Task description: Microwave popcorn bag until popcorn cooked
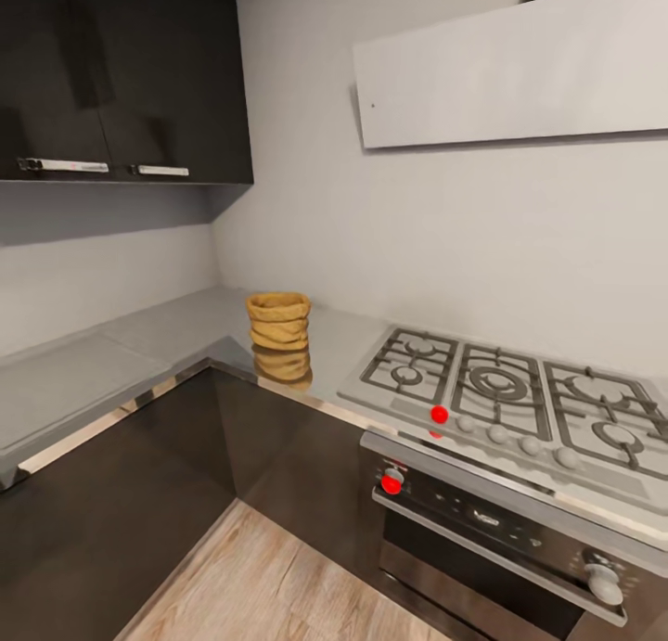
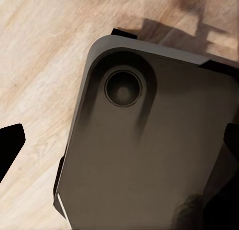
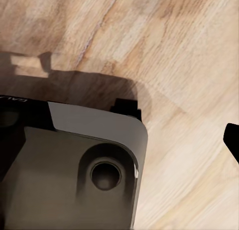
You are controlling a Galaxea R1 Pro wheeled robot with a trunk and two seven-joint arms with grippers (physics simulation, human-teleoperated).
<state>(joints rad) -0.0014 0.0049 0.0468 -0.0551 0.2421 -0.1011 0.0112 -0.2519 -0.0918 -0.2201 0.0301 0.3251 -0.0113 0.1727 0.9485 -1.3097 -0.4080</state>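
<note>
The popcorn bag, a squat tan sack with a rolled rim, stands upright on the glossy grey countertop near the corner, and its reflection shows in the slab. The popcorn inside it is hidden from this angle. The microwave is out of view. My left gripper hangs open over the robot's grey base, with a black fingertip at each side of the left wrist view. My right gripper is open too, one dark fingertip showing at the frame's edge, above the base and floor.
A steel gas hob with black grates lies right of the bag, above a dark built-in oven with red-marked knobs. Dark wall cabinets hang at upper left and a hood at upper right. Wooden floor runs below the dark cabinet fronts.
</note>
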